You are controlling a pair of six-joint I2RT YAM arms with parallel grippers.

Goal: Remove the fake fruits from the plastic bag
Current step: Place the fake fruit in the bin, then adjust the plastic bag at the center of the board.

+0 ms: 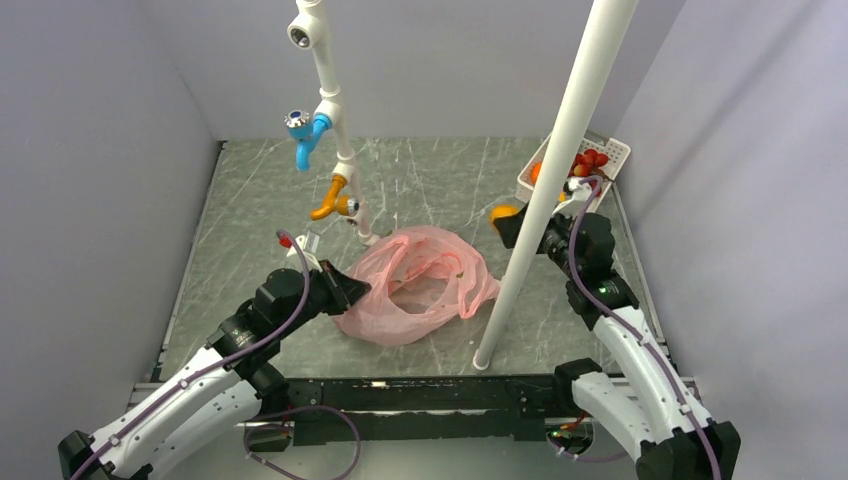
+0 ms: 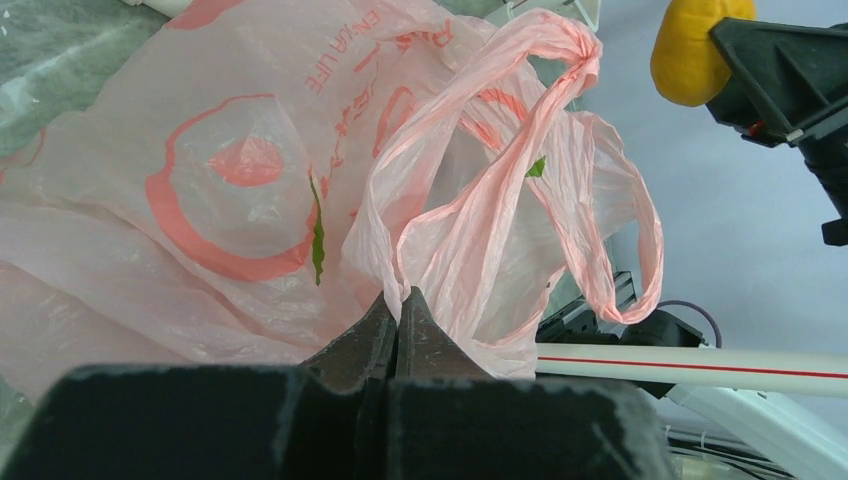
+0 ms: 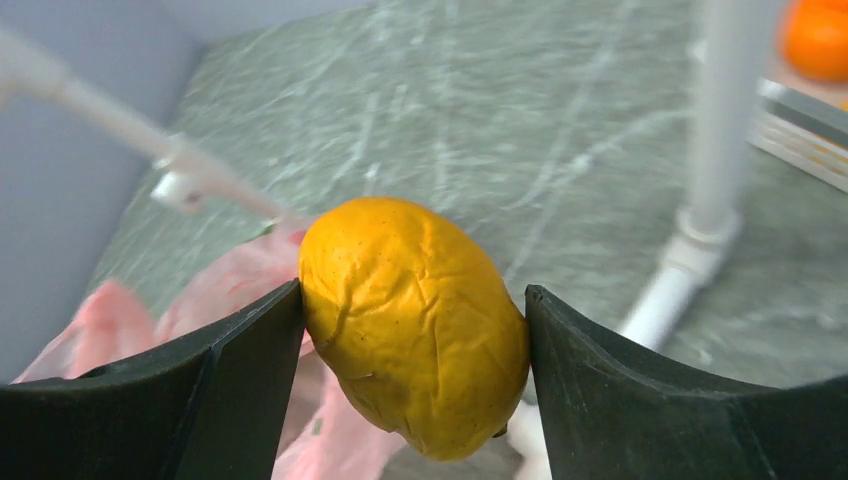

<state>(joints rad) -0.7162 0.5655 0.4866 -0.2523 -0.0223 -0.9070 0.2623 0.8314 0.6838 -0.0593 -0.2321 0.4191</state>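
From above, one pink plastic bag [image 1: 420, 285] lies mid-tabletop [image 1: 260, 200], and the left fingers [image 1: 350, 290] pinch its near-left edge. The right fingers [image 1: 509, 233] hold one yellow fake fruit [image 1: 502, 212] just right of the bag. One white basket [image 1: 612, 150], holding one orange fruit [image 1: 535, 172], one yellow fruit and one red bunch [image 1: 592, 158], sits farther back-right and nearest that arm.

Left wrist view: the fingers are together, clamped on bag film.

Right wrist view: the fingers are apart, gripping the fruit across its short axis.

One bag [image 1: 415, 285], one basket [image 1: 612, 150], two yellow fruits [image 3: 415, 320], one orange fruit [image 3: 815, 35], one red bunch [image 1: 592, 159].
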